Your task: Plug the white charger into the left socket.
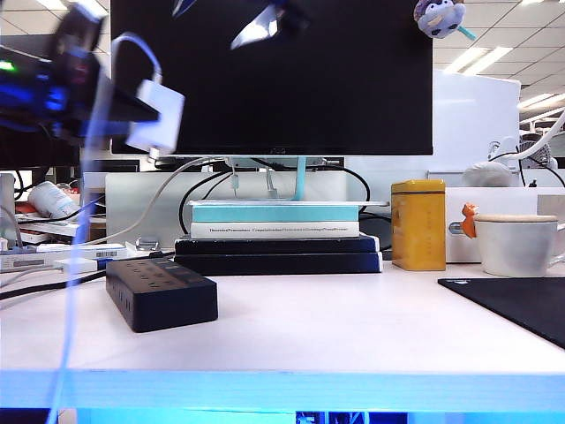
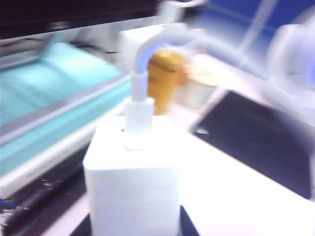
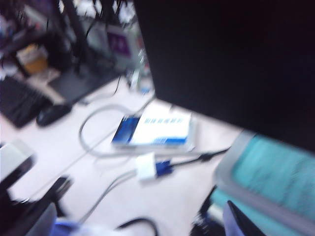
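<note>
My left gripper (image 1: 132, 110) is up in the air at the left of the exterior view, clamped on the white charger (image 1: 157, 117), jaws part closed around its body; in the left wrist view the charger (image 2: 132, 184) fills the frame right at my fingertips with its white cable (image 2: 147, 54) arching up out of the top face. Prongs visible at its bottom in the exterior view, but blurred. The black power strip (image 1: 161, 291) sits on the counter (image 1: 353, 327) below my left gripper and slightly right of it, well apart, and the left socket (image 1: 129, 266) is at the far left end of its top face; slots too small to make out clearly. Step in hand looks like carry and orient: charger picked up, not yet over the socket. Next move probably calls for lining up above that end slot, then pushing straight down, minding the cable hanging off toward the counter edge. My right gripper (image 3: 133, 223) is away from all this, jaws spread wide and holding nothing, looking over the clutter of cables beside the monitor (image 3: 231, 64).
</note>
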`<state>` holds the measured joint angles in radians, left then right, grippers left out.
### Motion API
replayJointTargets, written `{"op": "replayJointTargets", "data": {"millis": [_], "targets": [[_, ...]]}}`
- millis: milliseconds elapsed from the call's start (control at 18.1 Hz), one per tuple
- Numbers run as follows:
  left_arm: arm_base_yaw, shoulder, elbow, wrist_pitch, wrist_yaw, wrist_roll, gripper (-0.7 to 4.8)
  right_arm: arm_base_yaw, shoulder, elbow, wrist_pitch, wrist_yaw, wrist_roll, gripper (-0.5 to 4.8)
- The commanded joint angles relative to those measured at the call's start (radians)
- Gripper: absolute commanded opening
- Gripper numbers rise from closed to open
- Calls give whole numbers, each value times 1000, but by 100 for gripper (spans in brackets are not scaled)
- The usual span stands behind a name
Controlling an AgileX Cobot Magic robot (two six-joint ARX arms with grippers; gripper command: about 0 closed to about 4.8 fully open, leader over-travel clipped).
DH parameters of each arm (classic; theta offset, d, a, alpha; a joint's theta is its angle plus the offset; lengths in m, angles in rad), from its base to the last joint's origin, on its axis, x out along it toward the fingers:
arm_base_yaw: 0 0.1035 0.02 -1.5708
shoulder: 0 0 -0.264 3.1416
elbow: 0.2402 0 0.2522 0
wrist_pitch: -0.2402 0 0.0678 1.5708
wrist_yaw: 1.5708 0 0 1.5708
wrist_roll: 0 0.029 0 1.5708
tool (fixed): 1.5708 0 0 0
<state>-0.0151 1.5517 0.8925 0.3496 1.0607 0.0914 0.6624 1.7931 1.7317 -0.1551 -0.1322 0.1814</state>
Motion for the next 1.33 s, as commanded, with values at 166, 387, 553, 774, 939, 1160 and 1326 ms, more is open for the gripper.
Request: {"op": "replayJointTargets", "data": {"millis": [166,387,553,774,939,1160,1326], "targets": [[68,-2,-22,-4,155,71,121,-43,-2,3,-51,-7,-34,441],[67,30,-104,40,158,172,121,-47,-2,3,-82,-9,-89,441],[62,85,-129,122,158,171,121,-47,-2,3,-88,-28,-84,441],[39,174,-129,220,147,162,121,-47,-2,3,-98,-31,-84,441],[14,252,-129,323,142,135,120,-47,-1,3,-115,-27,-85,441],[4,306,-129,431,116,83,121,-47,-1,3,-134,-26,-89,441],[3,314,-129,452,103,82,121,-47,-1,3,-148,-26,-93,441]]}}
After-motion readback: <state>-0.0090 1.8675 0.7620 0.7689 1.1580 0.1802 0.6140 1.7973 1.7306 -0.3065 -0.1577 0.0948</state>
